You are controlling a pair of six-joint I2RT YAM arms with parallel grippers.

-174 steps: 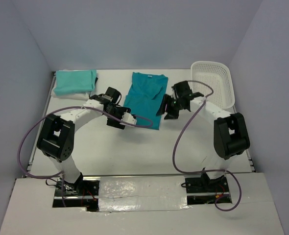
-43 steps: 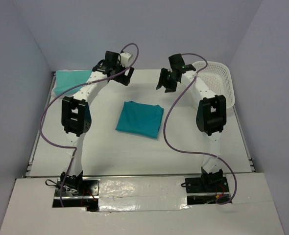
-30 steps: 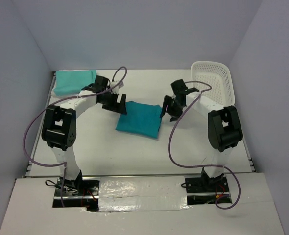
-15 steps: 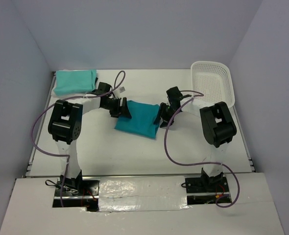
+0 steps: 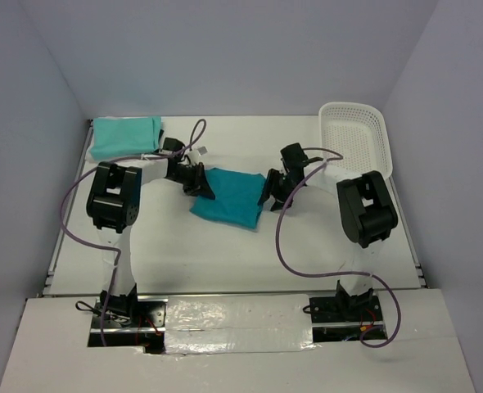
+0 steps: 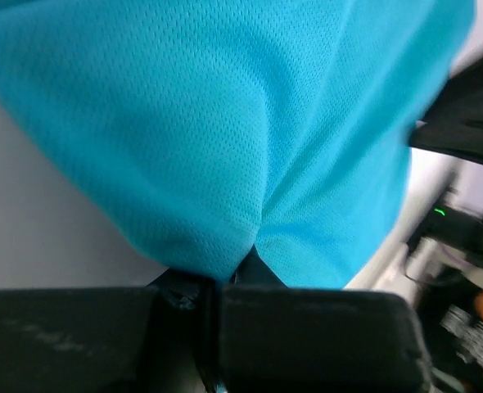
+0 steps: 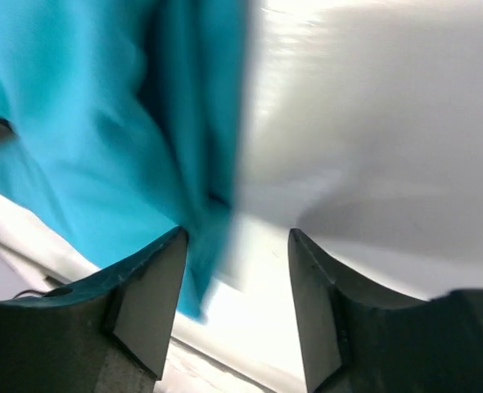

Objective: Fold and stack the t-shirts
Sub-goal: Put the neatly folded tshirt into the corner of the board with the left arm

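My left gripper (image 6: 213, 286) is clamped on the teal t-shirt (image 5: 229, 196), my right gripper (image 7: 237, 246) gapes at its opposite edge, with the basket (image 5: 352, 106) and folded mint t-shirt (image 5: 125, 137) well apart

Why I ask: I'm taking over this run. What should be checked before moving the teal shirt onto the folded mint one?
1. Is the left claw shut on the left edge of the folded teal cloth t-shirt: ok.
2. Is the right claw gripping the shirt's opposite edge: not ok; its jaws stand open, with the cloth only at one side of the gap.
3. Are all folded layers caught by the left claw: cannot tell.
4. Is the top of the folded pale mint cloth t-shirt at the far left corner bare: ok.
5. Is the white plastic lattice basket out of the path: ok, far right.
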